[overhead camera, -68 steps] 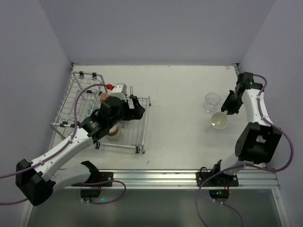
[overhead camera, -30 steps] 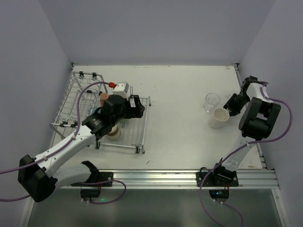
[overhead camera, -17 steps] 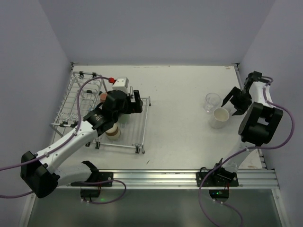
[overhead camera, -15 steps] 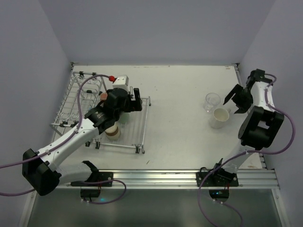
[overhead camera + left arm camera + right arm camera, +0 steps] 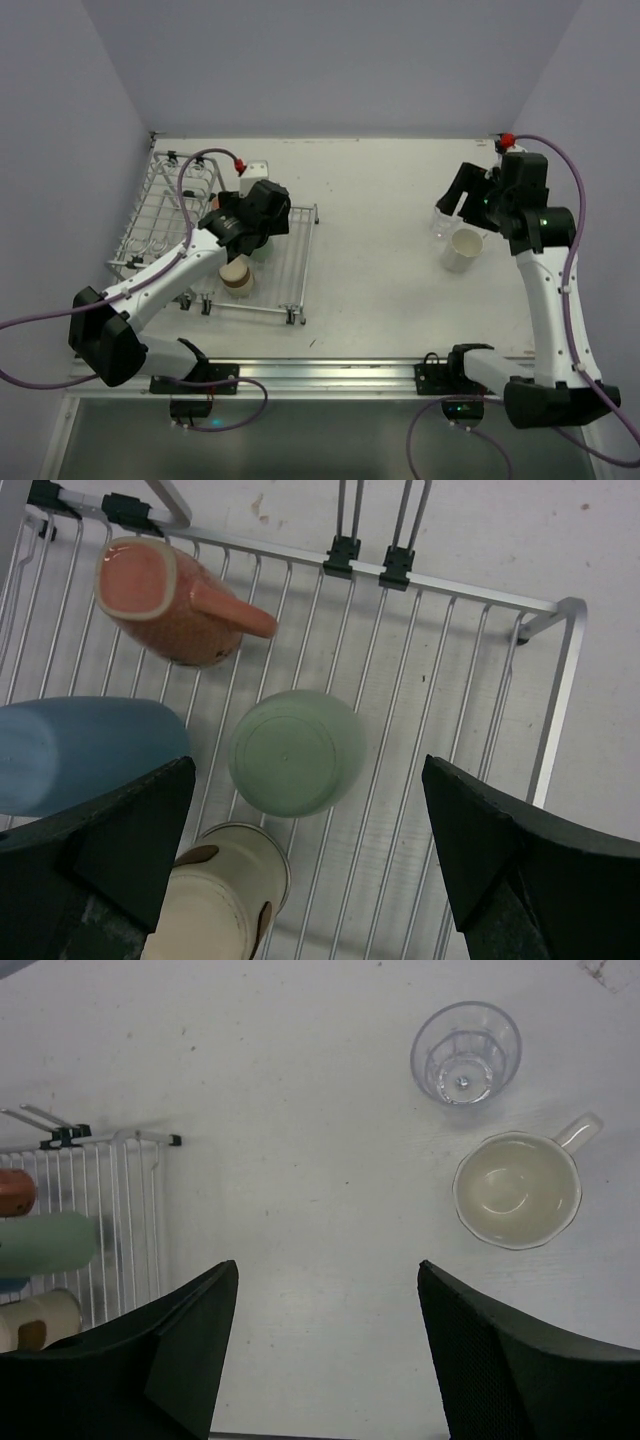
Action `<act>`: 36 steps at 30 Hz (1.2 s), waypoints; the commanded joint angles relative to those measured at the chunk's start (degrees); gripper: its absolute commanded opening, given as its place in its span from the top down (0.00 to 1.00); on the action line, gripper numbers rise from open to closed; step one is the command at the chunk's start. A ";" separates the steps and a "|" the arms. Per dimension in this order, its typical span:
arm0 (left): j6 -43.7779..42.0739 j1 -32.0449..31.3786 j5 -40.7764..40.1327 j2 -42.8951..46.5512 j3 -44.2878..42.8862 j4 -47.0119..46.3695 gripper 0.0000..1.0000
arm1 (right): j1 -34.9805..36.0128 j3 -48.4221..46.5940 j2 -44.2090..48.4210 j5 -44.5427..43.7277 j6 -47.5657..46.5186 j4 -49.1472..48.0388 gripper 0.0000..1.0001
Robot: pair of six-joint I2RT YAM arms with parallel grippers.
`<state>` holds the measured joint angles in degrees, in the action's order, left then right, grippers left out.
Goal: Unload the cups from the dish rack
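Observation:
The silver wire dish rack (image 5: pixel 150 225) stands at the table's left. In the left wrist view it holds an upturned pale green cup (image 5: pixel 296 751), a blue cup (image 5: pixel 85 750) on its side, a pink mug (image 5: pixel 165 602) and a cream cup with brown patches (image 5: pixel 215 895). My left gripper (image 5: pixel 308 770) hangs open above them, over the green cup (image 5: pixel 262 247), touching nothing. A white cup (image 5: pixel 517 1191) and a clear cup (image 5: pixel 466 1052) stand upright on the table at the right. My right gripper (image 5: pixel 327 1265) is open and empty, raised high to the left of both.
The rack's end frame (image 5: pixel 120 1140) shows at the left edge of the right wrist view. Bare white table (image 5: pixel 370 250) lies between the rack and the two unloaded cups. Purple walls close in the left, back and right sides.
My right gripper opened off the white cup, which now stands upright on the table, and the arm rose and swung left. My left gripper shifted a little over the rack.

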<state>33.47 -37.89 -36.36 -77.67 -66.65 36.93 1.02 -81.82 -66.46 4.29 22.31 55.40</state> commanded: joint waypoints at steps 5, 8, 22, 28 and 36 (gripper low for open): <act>5.63 0.36 -4.77 -2.92 -1.20 4.82 0.00 | 4.34 6.14 11.60 4.04 -1.04 0.85 0.25; 6.34 0.36 -4.69 -4.68 -0.67 5.08 0.00 | 5.66 6.50 13.62 4.76 -1.30 1.38 0.25; 5.11 1.32 -2.84 -8.73 0.73 1.93 0.03 | 8.65 8.17 16.09 6.07 -2.09 0.24 0.25; 3.00 3.35 -0.91 -8.46 2.84 -1.94 0.15 | 9.00 9.40 16.62 6.16 -2.27 0.06 0.25; 0.63 3.44 1.46 -7.68 1.18 -3.44 0.92 | 9.09 10.45 15.92 11.41 -2.00 0.06 0.25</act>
<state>35.27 -34.87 -35.83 -87.09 -63.86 36.23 9.76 -71.53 -50.59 10.48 21.34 56.10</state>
